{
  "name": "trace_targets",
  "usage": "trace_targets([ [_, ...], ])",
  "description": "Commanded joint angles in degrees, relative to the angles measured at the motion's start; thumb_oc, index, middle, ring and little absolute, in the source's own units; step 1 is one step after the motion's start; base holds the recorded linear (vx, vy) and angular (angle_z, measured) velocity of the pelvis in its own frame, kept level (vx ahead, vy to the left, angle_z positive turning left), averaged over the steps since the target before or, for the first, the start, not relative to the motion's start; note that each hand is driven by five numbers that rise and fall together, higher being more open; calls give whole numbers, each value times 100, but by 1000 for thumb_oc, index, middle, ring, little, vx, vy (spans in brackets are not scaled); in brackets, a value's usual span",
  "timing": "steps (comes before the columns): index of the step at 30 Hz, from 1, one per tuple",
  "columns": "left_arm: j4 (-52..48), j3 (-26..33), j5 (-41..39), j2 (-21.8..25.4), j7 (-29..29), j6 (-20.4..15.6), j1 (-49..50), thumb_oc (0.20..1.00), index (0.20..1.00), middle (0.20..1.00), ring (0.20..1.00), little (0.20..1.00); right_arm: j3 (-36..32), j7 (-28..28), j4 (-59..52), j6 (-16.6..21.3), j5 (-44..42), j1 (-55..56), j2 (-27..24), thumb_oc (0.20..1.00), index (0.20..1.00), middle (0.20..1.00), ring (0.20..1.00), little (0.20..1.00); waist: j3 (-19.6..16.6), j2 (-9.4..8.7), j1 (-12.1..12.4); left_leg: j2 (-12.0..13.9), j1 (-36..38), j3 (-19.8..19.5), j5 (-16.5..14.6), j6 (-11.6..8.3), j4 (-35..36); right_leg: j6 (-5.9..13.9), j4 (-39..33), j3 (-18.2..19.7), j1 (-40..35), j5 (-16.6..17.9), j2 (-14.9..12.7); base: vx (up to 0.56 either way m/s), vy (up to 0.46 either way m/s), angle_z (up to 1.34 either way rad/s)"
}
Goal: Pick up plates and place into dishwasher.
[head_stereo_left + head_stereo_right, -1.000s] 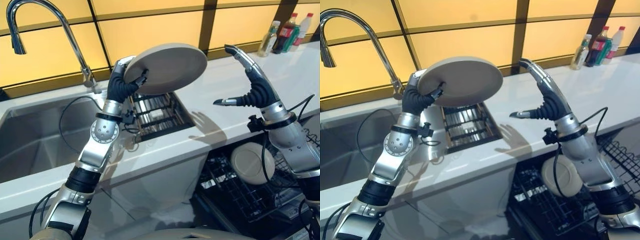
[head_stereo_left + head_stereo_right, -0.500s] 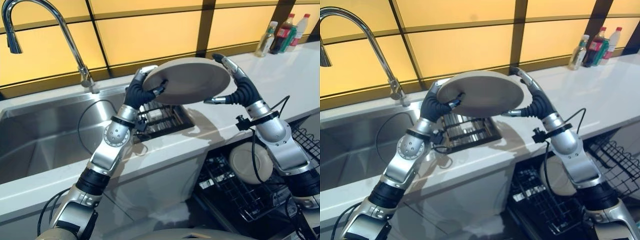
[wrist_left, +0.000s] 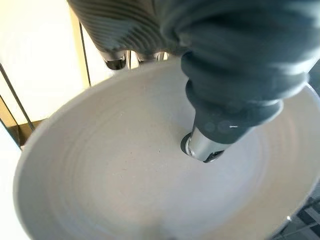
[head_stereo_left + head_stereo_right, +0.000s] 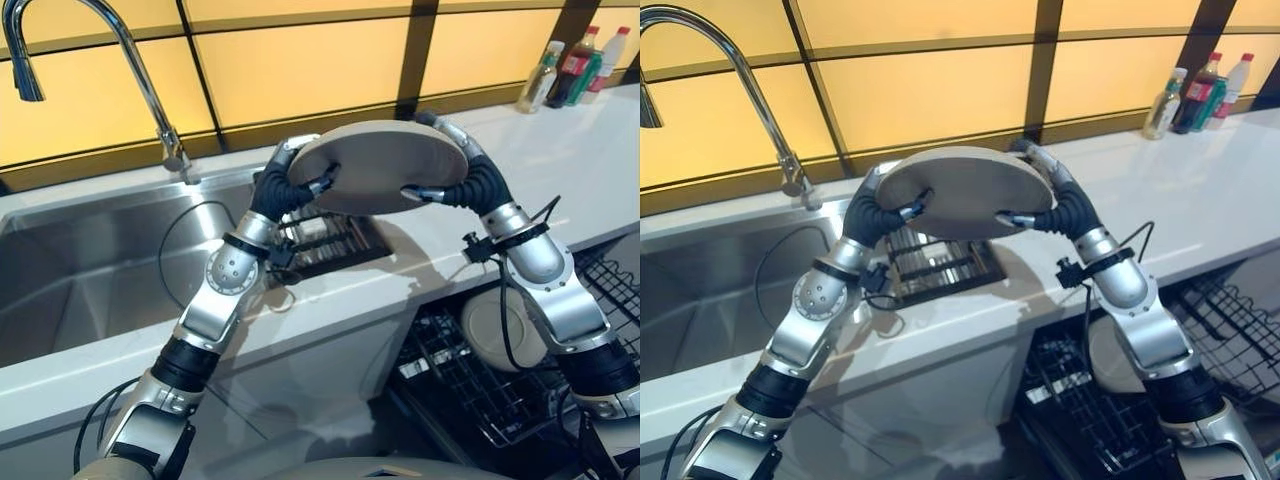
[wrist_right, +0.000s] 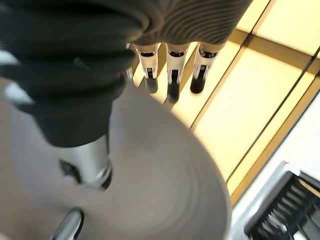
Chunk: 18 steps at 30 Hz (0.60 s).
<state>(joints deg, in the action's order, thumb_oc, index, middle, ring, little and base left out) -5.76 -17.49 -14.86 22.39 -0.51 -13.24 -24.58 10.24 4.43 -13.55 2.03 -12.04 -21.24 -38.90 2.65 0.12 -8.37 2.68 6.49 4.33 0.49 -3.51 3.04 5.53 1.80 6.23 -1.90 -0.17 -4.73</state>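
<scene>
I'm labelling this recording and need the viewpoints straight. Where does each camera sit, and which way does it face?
Left eye view: on the head, looking down at the plate, left hand, right hand, counter, both arms.
Right eye view: beside it, same scene, slightly offset.
Left wrist view: along the left hand onto the plate's face.
Right wrist view: along the right hand, fingers past the rim.
All four share the plate.

The plate (image 4: 378,165) hangs above the counter (image 4: 560,170), the left robot hand (image 4: 283,187) at its left rim, the right robot hand (image 4: 462,185) at its right. Left of the plate lies the sink (image 4: 90,275); below right, a dishwasher rack (image 4: 470,385).
</scene>
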Motion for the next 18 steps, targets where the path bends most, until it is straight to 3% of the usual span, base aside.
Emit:
trace_targets([
  [1,-405,-202,-162,48,23,-447,-8,200,200,200,200,200,32,153,-375,109,-198,-510,-19,200,200,200,200,200,-172,-146,127,-228,-299,-106,-695,393,-561,432,352,148,405,49,-94,0,0,0],
  [18,-253,-129,-185,20,132,-571,88,200,200,200,200,200,-104,654,-209,89,-769,-341,-158,200,200,200,200,200,-148,-185,43,-187,-265,-20,-696,396,-550,424,347,212,402,54,-77,-3,4,0],
])
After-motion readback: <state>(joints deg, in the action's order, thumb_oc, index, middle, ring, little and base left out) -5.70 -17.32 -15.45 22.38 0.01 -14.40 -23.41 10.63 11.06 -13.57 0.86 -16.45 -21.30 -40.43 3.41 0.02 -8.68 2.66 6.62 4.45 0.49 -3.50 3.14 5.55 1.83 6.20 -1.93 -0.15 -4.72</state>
